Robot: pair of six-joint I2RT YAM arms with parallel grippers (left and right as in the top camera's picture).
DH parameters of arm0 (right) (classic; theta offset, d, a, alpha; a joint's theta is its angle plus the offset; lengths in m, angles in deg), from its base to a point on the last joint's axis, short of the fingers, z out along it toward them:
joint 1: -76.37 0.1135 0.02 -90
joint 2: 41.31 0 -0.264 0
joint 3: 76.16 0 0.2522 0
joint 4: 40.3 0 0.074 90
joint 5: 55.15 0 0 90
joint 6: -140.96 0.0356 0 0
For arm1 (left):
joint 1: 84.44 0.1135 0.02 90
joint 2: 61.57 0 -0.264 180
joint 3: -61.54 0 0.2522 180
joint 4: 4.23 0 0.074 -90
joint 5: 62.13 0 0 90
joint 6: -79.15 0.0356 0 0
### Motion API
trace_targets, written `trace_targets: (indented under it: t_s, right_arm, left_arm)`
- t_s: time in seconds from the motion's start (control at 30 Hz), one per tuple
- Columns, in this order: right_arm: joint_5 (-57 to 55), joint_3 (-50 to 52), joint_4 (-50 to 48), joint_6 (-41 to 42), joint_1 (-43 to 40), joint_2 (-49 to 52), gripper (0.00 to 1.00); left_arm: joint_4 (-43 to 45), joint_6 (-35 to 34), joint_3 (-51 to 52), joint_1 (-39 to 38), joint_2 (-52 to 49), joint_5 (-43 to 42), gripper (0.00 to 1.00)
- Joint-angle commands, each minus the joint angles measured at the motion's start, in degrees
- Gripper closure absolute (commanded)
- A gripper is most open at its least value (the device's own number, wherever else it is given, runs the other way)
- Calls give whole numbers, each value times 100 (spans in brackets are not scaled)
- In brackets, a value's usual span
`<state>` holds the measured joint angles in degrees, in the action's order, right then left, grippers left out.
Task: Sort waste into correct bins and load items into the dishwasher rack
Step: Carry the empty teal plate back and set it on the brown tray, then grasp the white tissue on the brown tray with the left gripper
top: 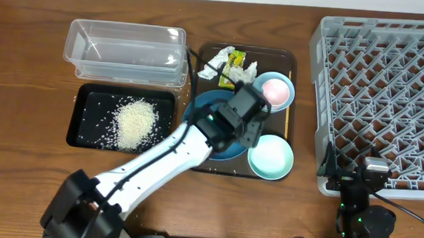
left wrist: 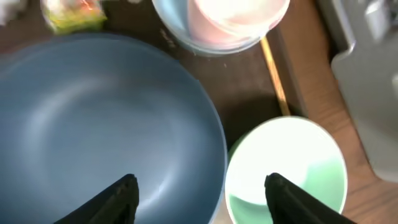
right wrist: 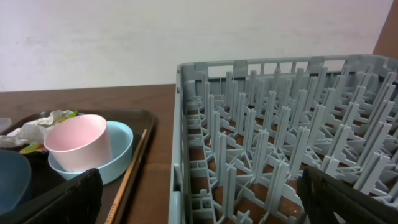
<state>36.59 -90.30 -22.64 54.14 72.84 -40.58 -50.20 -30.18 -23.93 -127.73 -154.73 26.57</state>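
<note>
- While the left arm [top: 158, 156] crosses above it in the overhead view, the dark-blue dish [top: 200, 107] shows only as a crescent on the brown tray [top: 282, 60]; the left wrist view shows its smooth, shallow inside, cut off at the left and bottom edges
- the left gripper [left wrist: 200, 183] hangs over the dish's right rim with its fingers spread apart and gripping nothing, one dark tip above the dish, the other above the mint-green bowl [left wrist: 292, 168]; whether either tip touches I cannot tell
- that round, glossy bowl sits just beside the dish at the tray's near right corner
- the pink cup [top: 276, 90] stands upright inside the light-blue bowl [top: 291, 85], hiding most of the bowl's inside
- a thin wooden chopstick [left wrist: 273, 68] lies along the tray's right edge; whether a second lies against it is too blurred to tell
- crumpled white tissue [top: 217, 60] and the yellow wrapper [top: 235, 59] lie together at the tray's far edge
- left of the brown tray, rice [top: 134, 123] is heaped and scattered in the black tray [top: 88, 100], with the clear tub [top: 76, 44] just behind it
- on the right, the grey rack [top: 383, 92], a lattice with upright pegs, runs out of frame
- the right gripper [right wrist: 200, 186] sits by the rack's near left corner, fingers wide apart and unloaded, only their tips in view
</note>
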Motion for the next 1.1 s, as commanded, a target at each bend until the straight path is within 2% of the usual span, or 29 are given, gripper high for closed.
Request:
trace_targets:
  t_s: [0.0, 0.1, 0.2, 0.27, 0.5, 0.8, 1.07]
  right_arm:
    - [15, 7, 22, -70, -31, -9, 1]
    - [15, 7, 22, -70, -31, -9, 1]
    - [15, 7, 22, -70, -31, -9, 1]
    - [15, 7, 22, -70, -31, -9, 1]
    - [15, 7, 22, -70, -31, -9, 1]
    - [15, 7, 22, -70, -31, -9, 1]
    - [17, 7, 22, -70, -31, -9, 1]
  left_arm:
    - [-490, 518, -957, 476, 216, 11, 25]
    - [-1394, 752, -1923, 935, 52, -664, 23]
    - [-2358, 1399, -2979, 1342, -282, -1641, 21]
    - [-2640, 1504, -3414, 1484, -525, -1679, 21]
    - [-1670, 1499, -3464, 1567, -1403, -651, 21]
    - [-1257, 1499, -3464, 1567, -2763, -634, 21]
    - [-1025, 1502, -3464, 1567, -3320, -632, 21]
